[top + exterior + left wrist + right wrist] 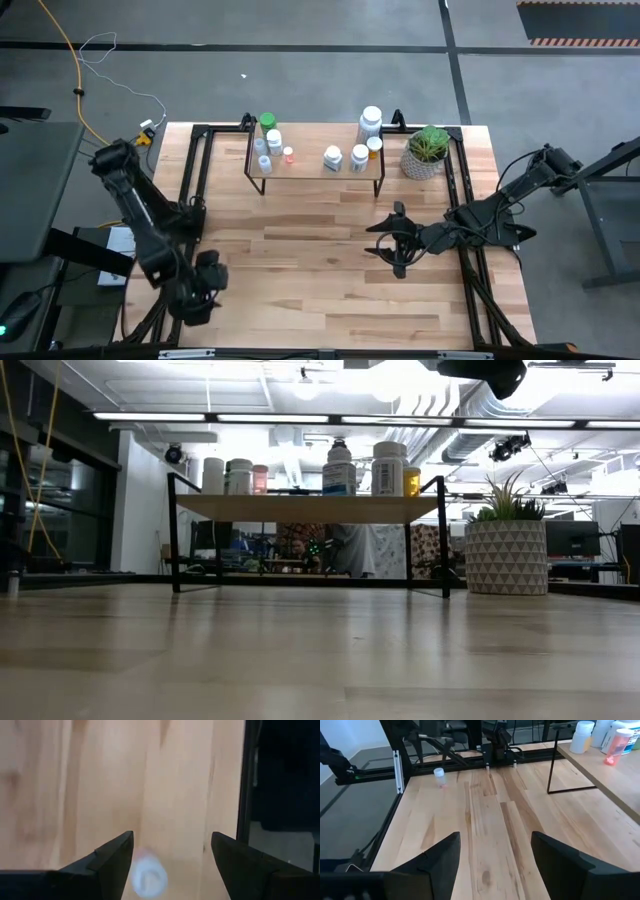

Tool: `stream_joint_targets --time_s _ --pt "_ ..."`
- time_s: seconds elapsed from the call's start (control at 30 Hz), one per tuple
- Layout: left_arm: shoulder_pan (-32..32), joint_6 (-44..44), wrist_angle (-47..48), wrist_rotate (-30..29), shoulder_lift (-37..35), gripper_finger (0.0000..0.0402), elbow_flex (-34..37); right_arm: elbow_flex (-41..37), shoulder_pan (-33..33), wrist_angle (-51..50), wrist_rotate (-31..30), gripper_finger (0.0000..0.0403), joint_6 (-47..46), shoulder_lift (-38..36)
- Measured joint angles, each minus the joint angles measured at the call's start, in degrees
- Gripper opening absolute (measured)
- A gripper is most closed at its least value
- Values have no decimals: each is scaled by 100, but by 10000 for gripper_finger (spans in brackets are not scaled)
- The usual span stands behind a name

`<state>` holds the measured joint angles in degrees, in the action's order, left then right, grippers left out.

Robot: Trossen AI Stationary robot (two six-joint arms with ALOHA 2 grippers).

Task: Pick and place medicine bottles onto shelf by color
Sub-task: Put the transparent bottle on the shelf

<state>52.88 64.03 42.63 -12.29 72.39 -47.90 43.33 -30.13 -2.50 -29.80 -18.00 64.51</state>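
Now the left gripper (172,865), fingers spread wide and empty, hovers over a small white-capped bottle (146,877) near the table's left front. It should descend centred and close gently. Right gripper (392,240) waits open mid-table; the shelf (318,165) holds the other bottles.

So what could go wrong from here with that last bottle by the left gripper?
1. The small bottle lies blurred between the open fingers of the left gripper, near the table's edge; a clumsy close could roll it off.
2. The shelf is already crowded with bottles, so placing another could knock one over.
3. The open right gripper waits mid-table, in front of the shelf, so a carry toward that end could meet it.
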Motion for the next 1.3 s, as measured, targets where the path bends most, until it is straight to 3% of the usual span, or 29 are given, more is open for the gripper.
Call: stream_joint_targets --time_s 0.23,0.43,0.77,1.1,1.3 --pt "470 769 281 4 504 246 0 4 0 -26 0 236 9 2" --pt "476 687 403 414 928 235 0 9 0 -67 0 236 9 2" --pt "477 596 433 465 1301 225 0 9 0 -157 0 236 9 4" --pt "380 427 476 582 1296 124 -5 9 0 -157 2 236 52 4" --pt "-286 -522 1157 491 1288 123 -590 9 0 -179 0 236 55 4"
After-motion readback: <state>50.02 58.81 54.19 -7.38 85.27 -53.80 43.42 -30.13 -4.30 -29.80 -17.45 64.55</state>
